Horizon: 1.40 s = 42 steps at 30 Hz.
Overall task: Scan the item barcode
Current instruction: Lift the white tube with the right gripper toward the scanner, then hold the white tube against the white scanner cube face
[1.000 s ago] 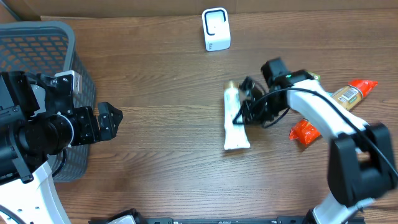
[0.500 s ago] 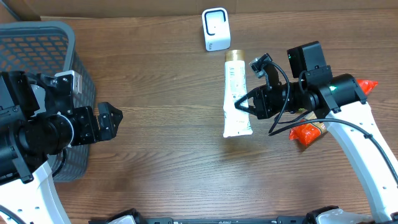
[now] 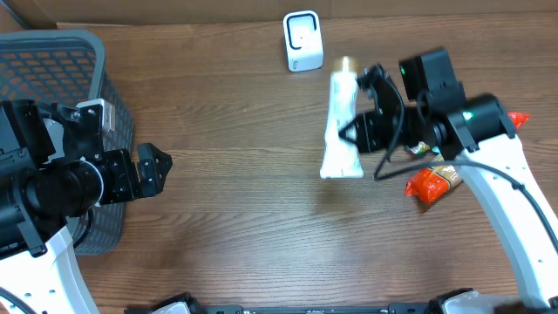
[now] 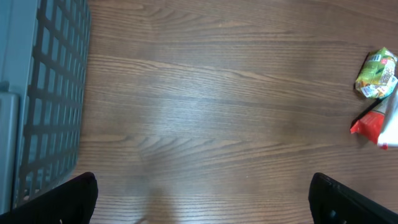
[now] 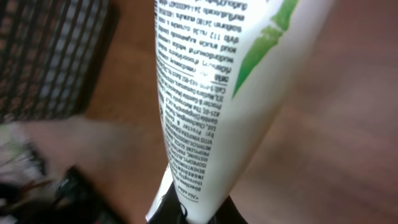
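Observation:
The item is a white tube (image 3: 340, 122) with a gold cap, green leaf art and small black print (image 5: 211, 93). My right gripper (image 3: 356, 131) is shut on it around the middle of its body and holds it off the table, cap pointing to the far side. The white scanner (image 3: 302, 41) stands upright just left of the cap. No barcode shows on the tube's visible faces. My left gripper (image 3: 161, 166) is open beside the basket, with only bare wood between its fingers (image 4: 74, 199).
A grey mesh basket (image 3: 52, 61) fills the far left corner. A packet (image 3: 429, 183) with orange-red ends lies partly under my right arm. A green packet (image 4: 376, 73) shows in the left wrist view.
My right gripper has lifted the tube off the table and carried it toward the far side, nearer the scanner. The left arm has not moved.

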Available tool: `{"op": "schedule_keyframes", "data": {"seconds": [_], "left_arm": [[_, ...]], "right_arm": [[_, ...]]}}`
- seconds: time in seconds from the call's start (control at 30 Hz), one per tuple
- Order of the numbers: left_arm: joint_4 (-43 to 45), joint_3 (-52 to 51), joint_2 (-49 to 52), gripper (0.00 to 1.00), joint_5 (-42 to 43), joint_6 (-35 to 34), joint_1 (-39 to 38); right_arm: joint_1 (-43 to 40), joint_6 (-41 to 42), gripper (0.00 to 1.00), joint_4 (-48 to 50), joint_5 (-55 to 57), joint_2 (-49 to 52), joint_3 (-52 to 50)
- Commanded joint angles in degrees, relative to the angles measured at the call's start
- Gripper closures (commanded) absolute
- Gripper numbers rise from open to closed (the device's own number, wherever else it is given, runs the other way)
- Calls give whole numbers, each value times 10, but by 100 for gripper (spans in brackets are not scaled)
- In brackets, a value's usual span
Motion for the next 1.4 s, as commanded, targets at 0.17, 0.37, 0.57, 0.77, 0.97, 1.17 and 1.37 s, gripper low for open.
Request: {"op": "schedule_keyframes", "data": {"seconds": [0.17, 0.37, 0.57, 0.77, 0.97, 1.17, 1.37], "left_arm": [[1, 0, 2, 0, 0, 4, 2], [1, 0, 2, 0, 0, 4, 2], [1, 0, 2, 0, 0, 4, 2], [1, 0, 2, 0, 0, 4, 2], [1, 0, 2, 0, 0, 4, 2], [1, 0, 2, 0, 0, 4, 2], [1, 0, 2, 1, 0, 4, 2]], "right_arm": [[80, 5, 96, 7, 431, 193, 258], [95, -144, 96, 209, 710, 300, 261], [88, -400, 96, 356, 748, 381, 259], [71, -508, 96, 544, 757, 452, 259], [60, -590, 96, 585, 752, 507, 259], [60, -591, 96, 585, 736, 522, 259], [63, -589, 96, 570, 721, 526, 259]]}}
